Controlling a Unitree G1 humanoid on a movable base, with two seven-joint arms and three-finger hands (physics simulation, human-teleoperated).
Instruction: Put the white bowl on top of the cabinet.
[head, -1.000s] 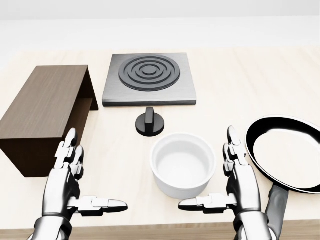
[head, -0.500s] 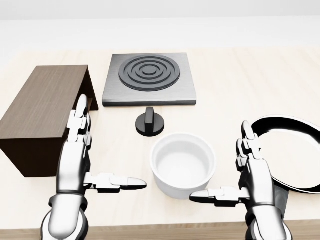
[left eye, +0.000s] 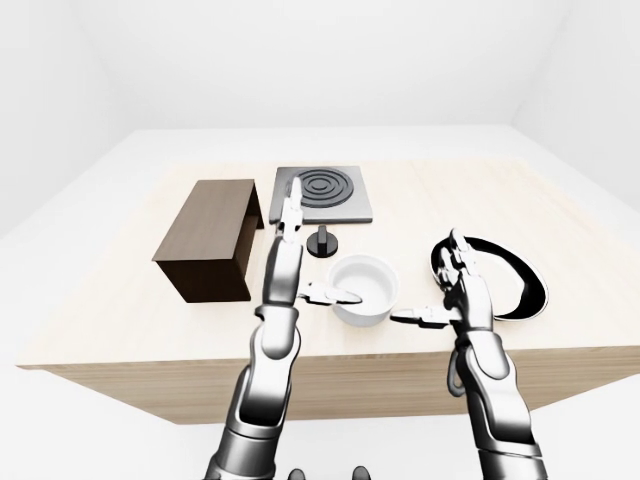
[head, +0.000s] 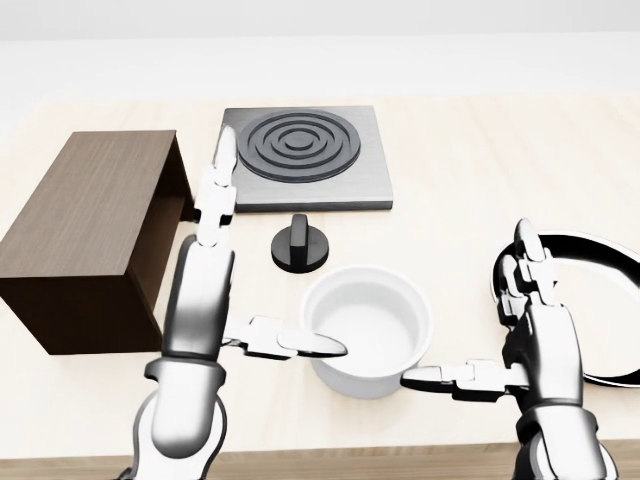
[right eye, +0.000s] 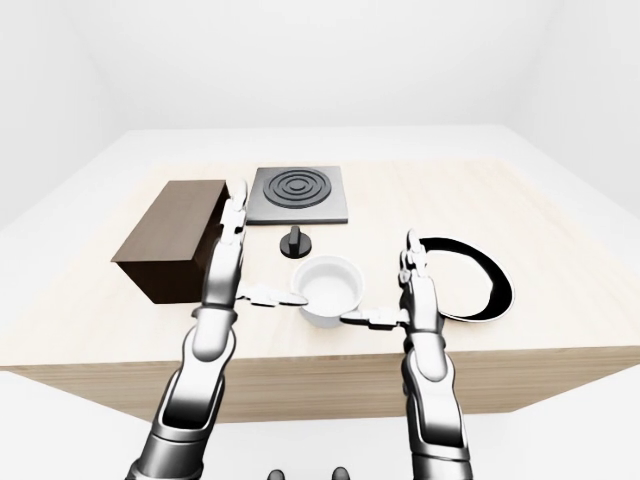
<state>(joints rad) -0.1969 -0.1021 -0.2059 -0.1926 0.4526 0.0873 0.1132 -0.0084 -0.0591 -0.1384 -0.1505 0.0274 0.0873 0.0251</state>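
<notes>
2 open robot hands flanked the white bowl (head: 367, 328) on the tabletop (head: 470, 170).
The left robot hand (head: 215, 300) and right robot hand (head: 520, 345) stood unclenched, grasping nothing; the cabinet (head: 85, 230) sat left.

table (head: 470, 170): pale wood | stove plate (head: 298, 157): grey square, dark rings, landmark | knob (head: 299, 243): black, just below stove plate in head view | frying pan (head: 590, 290): black, lower right of stove plate, well apart
</notes>
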